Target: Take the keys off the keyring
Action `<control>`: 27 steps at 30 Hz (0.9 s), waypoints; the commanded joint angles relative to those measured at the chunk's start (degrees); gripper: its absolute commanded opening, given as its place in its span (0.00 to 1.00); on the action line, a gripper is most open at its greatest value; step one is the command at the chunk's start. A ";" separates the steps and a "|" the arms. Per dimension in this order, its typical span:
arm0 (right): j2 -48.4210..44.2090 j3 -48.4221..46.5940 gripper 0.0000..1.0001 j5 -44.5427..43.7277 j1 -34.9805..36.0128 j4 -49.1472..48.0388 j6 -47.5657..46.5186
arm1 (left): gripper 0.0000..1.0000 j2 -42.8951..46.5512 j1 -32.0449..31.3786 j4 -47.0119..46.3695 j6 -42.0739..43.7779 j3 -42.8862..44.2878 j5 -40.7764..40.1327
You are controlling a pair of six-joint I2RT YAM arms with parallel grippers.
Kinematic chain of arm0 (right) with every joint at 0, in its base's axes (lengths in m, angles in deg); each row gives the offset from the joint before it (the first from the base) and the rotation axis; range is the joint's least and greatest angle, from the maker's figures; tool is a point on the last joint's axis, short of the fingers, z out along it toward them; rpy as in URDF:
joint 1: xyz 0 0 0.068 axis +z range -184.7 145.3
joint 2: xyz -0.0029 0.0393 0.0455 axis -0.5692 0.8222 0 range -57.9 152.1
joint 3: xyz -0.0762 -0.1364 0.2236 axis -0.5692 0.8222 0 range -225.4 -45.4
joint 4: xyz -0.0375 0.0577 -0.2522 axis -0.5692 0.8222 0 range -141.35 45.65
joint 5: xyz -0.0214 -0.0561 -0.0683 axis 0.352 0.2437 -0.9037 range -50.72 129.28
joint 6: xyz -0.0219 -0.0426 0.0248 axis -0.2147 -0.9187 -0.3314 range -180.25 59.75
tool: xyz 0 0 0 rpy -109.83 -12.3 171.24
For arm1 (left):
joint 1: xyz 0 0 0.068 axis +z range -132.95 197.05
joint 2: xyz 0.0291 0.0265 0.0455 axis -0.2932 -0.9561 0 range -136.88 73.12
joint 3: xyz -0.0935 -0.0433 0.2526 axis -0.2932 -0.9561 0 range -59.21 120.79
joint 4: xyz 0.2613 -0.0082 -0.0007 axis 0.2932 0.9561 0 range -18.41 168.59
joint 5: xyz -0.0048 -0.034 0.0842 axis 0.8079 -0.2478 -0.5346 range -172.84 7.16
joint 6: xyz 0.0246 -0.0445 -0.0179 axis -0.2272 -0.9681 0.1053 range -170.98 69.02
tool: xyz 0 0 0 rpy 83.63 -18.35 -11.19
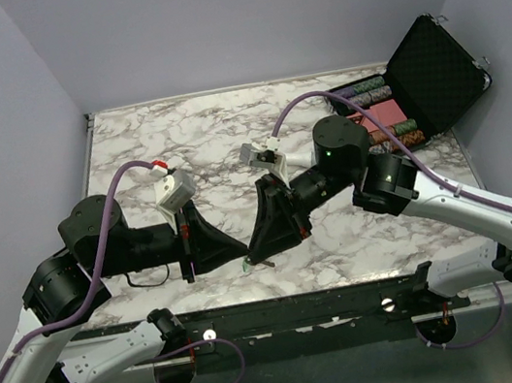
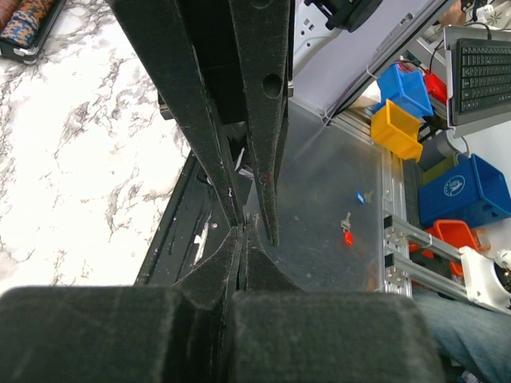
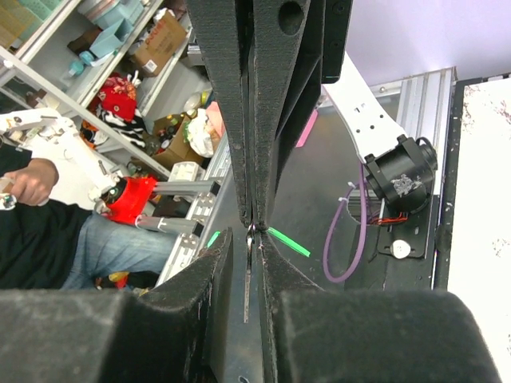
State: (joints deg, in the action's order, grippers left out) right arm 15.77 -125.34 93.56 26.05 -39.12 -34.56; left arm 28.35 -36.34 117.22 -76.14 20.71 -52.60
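You have pale lavender walls [image 1: 227,19] closing in the marble-patterned table [image 1: 197,132] on the left, far and right; beyond its near edge stand cluttered shelves [image 3: 120,48] and blue plastic bins [image 2: 467,191].

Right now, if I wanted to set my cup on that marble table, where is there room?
The far-left marble of the table, behind the left arm, is bare, as is the back strip up to the open chip case. Crowded: the near middle, where the left gripper and right gripper meet at the keyring.
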 commanded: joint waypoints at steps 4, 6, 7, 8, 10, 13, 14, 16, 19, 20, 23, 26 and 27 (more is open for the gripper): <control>-1.42 1.63 0.25 -0.93 0.07 -2.65 0.94 | 0.00 1.44 -0.40 -1.85 -1.37 1.03 -4.66; -1.69 2.24 0.25 -1.54 0.07 -3.26 1.20 | 0.00 2.32 -0.40 -2.47 -1.81 0.77 -5.71; -1.86 2.51 0.25 -1.81 0.07 -3.44 1.38 | 0.00 2.67 -0.40 -2.99 -2.16 0.59 -6.07; -1.95 2.77 0.25 -2.16 0.07 -3.79 1.29 | 0.00 3.11 -0.40 -3.35 -2.34 0.33 -6.33; -2.12 2.95 0.23 -2.95 -0.02 -3.88 1.29 | 0.00 3.11 -0.40 -3.53 -2.52 0.15 -6.42; -1.69 2.51 0.22 -3.48 0.07 -3.97 1.29 | 0.00 3.20 -0.40 -3.61 -2.78 -0.29 -6.07; -1.60 2.34 0.22 -3.57 -0.02 -3.97 1.20 | 0.00 3.29 -0.40 -3.79 -2.78 -0.38 -6.07; -1.34 1.90 0.23 -3.92 0.07 -4.05 1.11 | 0.00 3.38 -0.40 -3.97 -2.87 -0.64 -5.98; -1.33 1.46 0.32 -4.71 -0.02 -4.49 1.20 | 0.00 3.29 -0.49 -3.97 -2.96 -0.82 -6.24; -1.42 1.28 0.33 -4.97 0.07 -4.58 1.20 | 0.00 3.29 -0.40 -4.05 -2.96 -0.99 -6.16; -2.04 1.10 0.34 -6.11 -0.02 -5.28 1.29 | 0.00 3.11 -0.40 -4.14 -3.04 -1.08 -6.51; -2.83 1.36 0.34 -7.43 0.07 -5.99 1.29 | 0.00 3.29 -0.40 -4.32 -3.22 -1.17 -7.03; -3.09 1.37 0.34 -7.61 -0.02 -6.08 1.29 | 0.00 3.29 -0.40 -4.40 -3.31 -1.17 -7.04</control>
State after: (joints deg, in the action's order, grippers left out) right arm 14.74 -123.03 88.51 26.05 -42.81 -33.29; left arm 31.45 -36.47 114.12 -78.70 19.99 -57.98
